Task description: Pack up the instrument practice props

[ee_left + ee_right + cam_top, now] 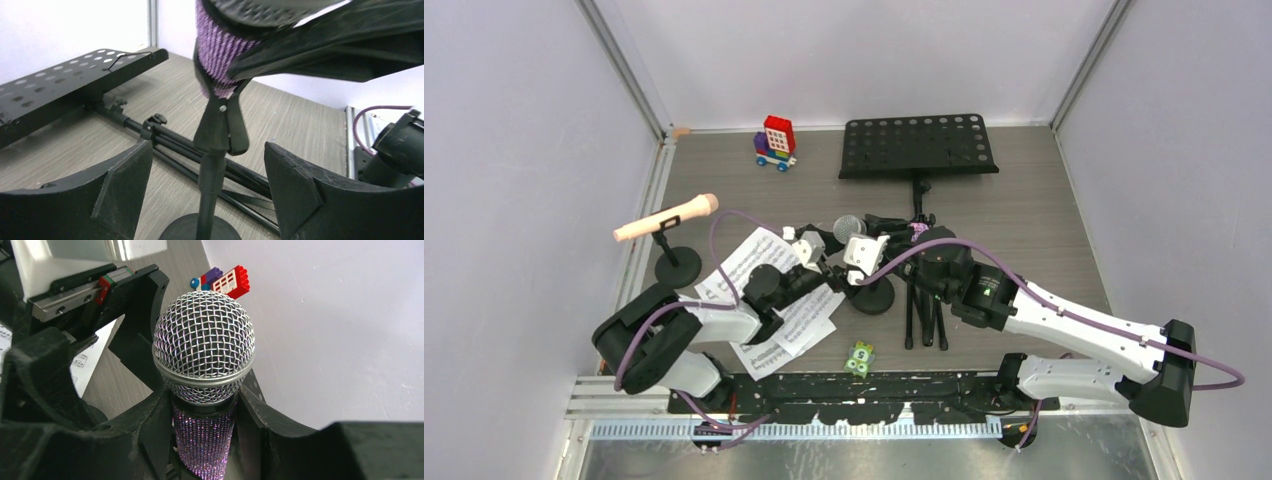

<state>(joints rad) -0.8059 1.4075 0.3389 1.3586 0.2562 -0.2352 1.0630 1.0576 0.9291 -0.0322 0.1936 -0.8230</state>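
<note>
The purple-glitter microphone with silver mesh head (204,385) sits clipped in the short black round-based mount (212,175) at the middle of the grey table (1064,230), the right gripper (205,415) clamped on its stiff, gritty barrel (probably top-heavy), the left gripper (207,150) open astride the mount's thin rigid stem, the sensible hold.

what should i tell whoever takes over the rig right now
The right gripper is shut on the purple glitter microphone, which sits in the clip of its short mount.
The left gripper is open, fingers either side of that mount's stem, not gripping.
The pink microphone is on the second mount at the left. The sheet-music pages lie loose near the front, and the music desk lies flat at the back.
Done: nothing packed. Left: everything; no case in view.
</note>
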